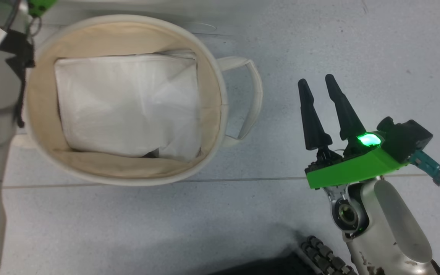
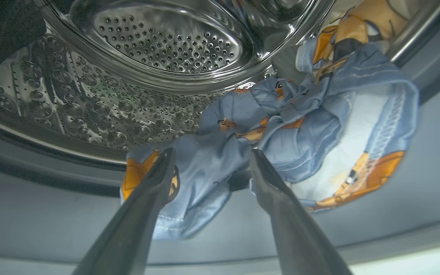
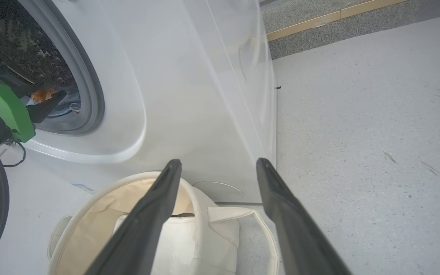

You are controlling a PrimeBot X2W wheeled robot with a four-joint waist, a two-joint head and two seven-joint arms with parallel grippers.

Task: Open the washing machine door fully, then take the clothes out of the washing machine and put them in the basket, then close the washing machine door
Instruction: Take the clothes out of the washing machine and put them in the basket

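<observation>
at the mouth of the washing machine (image 3: 189,95), the left gripper (image 2: 212,152) pointed into the steel drum (image 2: 166,42) with its two dark fingers spread wide, gripping nothing. the clothes (image 2: 311,126), light blue cloth printed with orange-brown cartoon figures, lay bunched at the drum's front lip and spilled out over the grey gasket (image 2: 426,160). a fold of the cloth sat between the spread fingertips; whether they touched it could not be told.

the right gripper (image 1: 316,80) hung above the grey floor (image 1: 319,38), to the right of the basket (image 1: 220,114) and apart from its loop handle. its fingers were parted wide and it was empty. the basket, round, off-white and lined in beige, stood on the floor close before the machine's white front. a flat white folded sheet (image 1: 128,103) lay inside it, covering most of the bottom.
</observation>
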